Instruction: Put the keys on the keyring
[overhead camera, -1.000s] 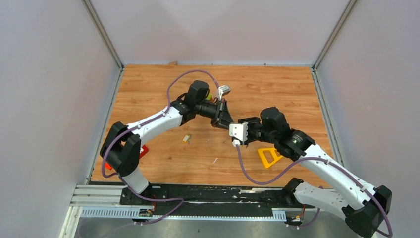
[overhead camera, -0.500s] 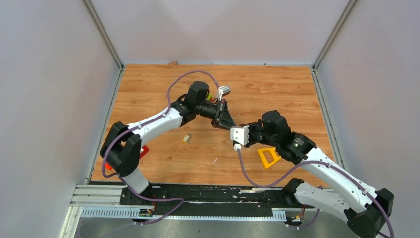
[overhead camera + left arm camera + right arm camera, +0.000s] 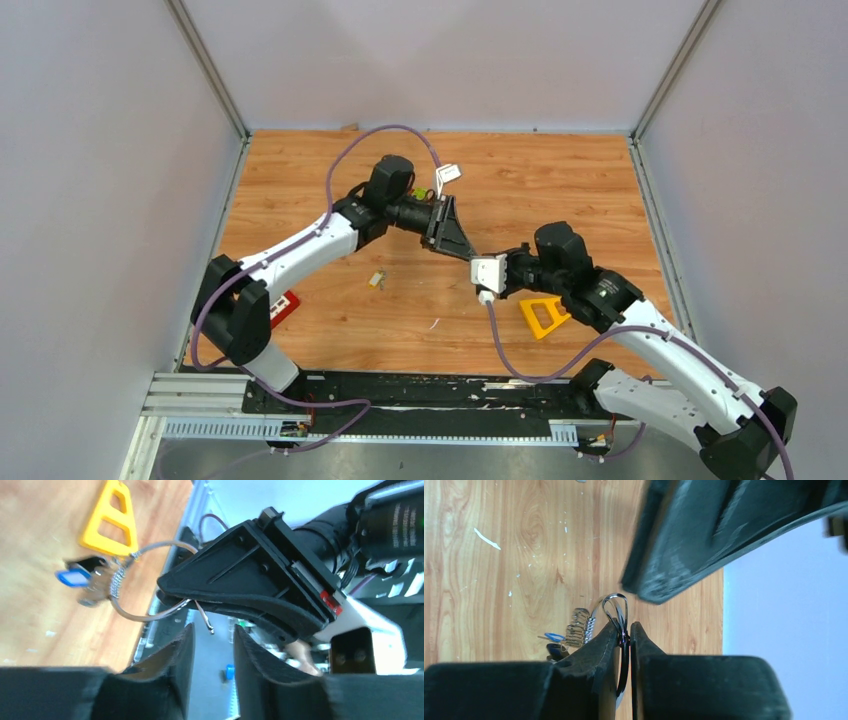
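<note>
Above the wooden table, my right claw pinches the keyring; my left claw stands parted, gripping nothing.

A wood-grain surface, marked with white flecks, forms the base of a booth. Plain pale grey walls close it on three sides and meet at slanting metal posts. A black strip and a ribbed aluminium rail run along the near edge. The light is soft and even.
</note>
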`<state>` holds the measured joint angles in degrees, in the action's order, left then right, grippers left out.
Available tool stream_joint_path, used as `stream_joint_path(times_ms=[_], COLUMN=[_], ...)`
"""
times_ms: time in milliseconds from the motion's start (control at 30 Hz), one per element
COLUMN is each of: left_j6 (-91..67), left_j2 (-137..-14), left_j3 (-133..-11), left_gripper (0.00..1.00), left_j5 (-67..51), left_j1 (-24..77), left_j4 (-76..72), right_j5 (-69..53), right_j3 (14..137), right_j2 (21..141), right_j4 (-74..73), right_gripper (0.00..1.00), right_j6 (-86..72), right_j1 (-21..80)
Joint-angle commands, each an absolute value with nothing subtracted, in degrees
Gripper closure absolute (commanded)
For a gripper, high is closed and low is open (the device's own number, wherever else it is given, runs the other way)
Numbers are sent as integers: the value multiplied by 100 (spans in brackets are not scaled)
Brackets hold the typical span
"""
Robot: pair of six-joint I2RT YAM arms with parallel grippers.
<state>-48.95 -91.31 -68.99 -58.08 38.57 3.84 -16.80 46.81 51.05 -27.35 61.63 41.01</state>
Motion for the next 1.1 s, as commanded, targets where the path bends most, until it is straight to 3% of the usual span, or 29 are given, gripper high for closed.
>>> stream_joint_path(times_ms=[0, 67, 200, 300, 433, 700, 1067], left_j6=[-2193, -636, 2336, 4392, 5815, 6143, 6120], left_j2=[-8774, -8787, -8516, -8017, -7131, -6224, -6531], left_j3=[-7899, -8343, -8412, -7861, -6923, -5981, -6243], left_gripper=[50, 42, 40, 40, 39, 31, 45], left_j5=[-5846, -5667, -5355, -5513, -5487, -5269, -5582], left_j1=[3625, 3477, 3344, 3351, 3457, 4102, 4316], left_j4=[2171, 3230, 4307, 4560, 4196, 3035, 3043], right_j5=[-2573, -3051, -4303, -5166, -6024, -6984, -7220], right_j3=[5017, 5168, 5452, 5571, 5737, 5899, 5989], right_j2=[5020, 5105, 5498, 5881, 6306, 6914, 7153], right_j4=[-2840, -2957, -3135, -3138, -3097, -2910, -3169], right_gripper=[100, 100, 100, 100, 100, 100, 100], right_j6=[5737, 5489, 4923, 4551, 4198, 3824, 4021], right_j1=[3908, 3870, 3848, 3832, 3791, 3738, 3739])
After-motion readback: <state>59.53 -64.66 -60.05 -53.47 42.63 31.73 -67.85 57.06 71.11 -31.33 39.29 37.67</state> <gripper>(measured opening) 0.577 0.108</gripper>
